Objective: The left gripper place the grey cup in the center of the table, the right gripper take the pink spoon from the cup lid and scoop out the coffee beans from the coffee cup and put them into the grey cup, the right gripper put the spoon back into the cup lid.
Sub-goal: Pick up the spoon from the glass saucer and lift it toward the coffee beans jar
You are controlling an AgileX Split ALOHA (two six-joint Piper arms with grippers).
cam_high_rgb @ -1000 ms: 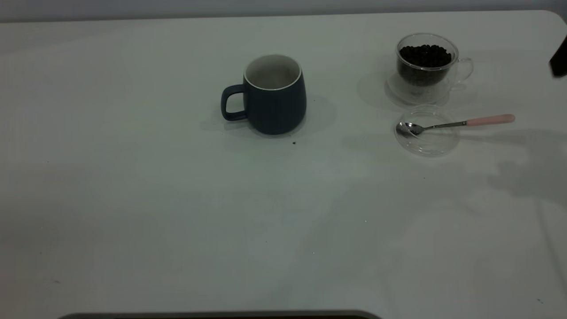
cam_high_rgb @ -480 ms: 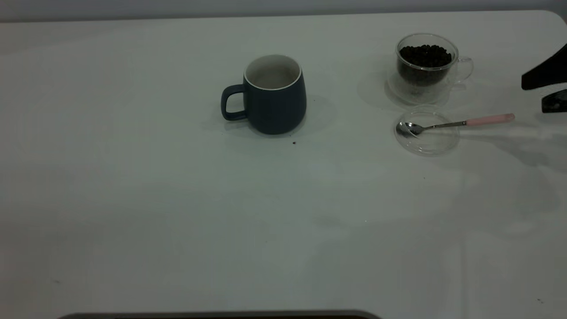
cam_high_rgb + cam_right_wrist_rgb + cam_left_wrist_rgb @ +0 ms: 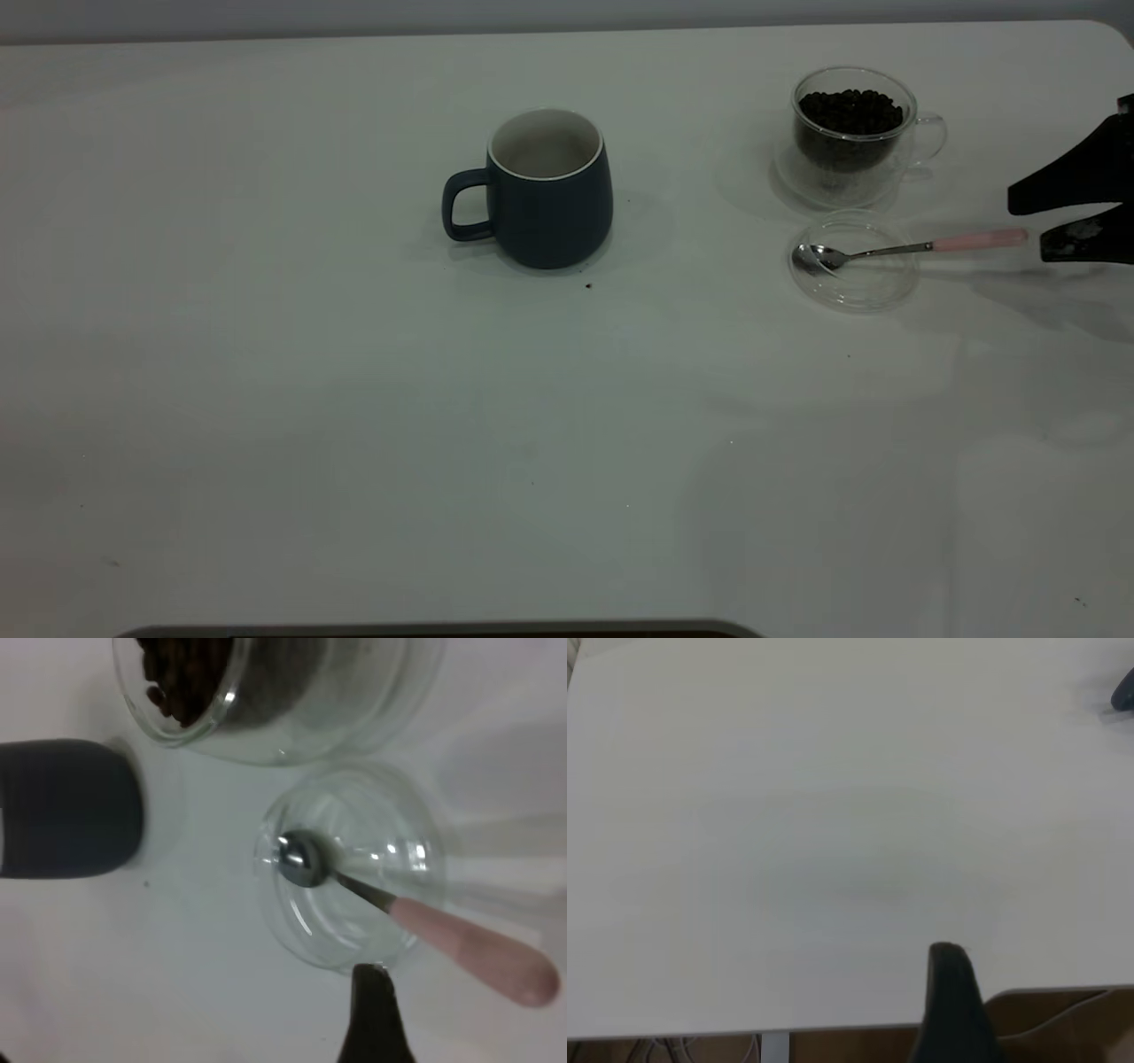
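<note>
The grey cup stands upright near the table's middle, handle to the left, and nothing shows inside it. The coffee cup, full of coffee beans, stands at the back right. In front of it lies the cup lid. The pink spoon rests with its bowl in the lid and its pink handle pointing right. My right gripper is open at the right edge, its fingertips just beyond the handle's end. The right wrist view shows the spoon, the lid and one finger. My left gripper shows only as one finger over bare table.
A small dark crumb lies on the table just in front of the grey cup. In the left wrist view the table's near edge runs below the finger.
My right gripper has come in from the right edge, moving left and down toward the spoon's pink handle end. The cups, lid and spoon have not moved.
</note>
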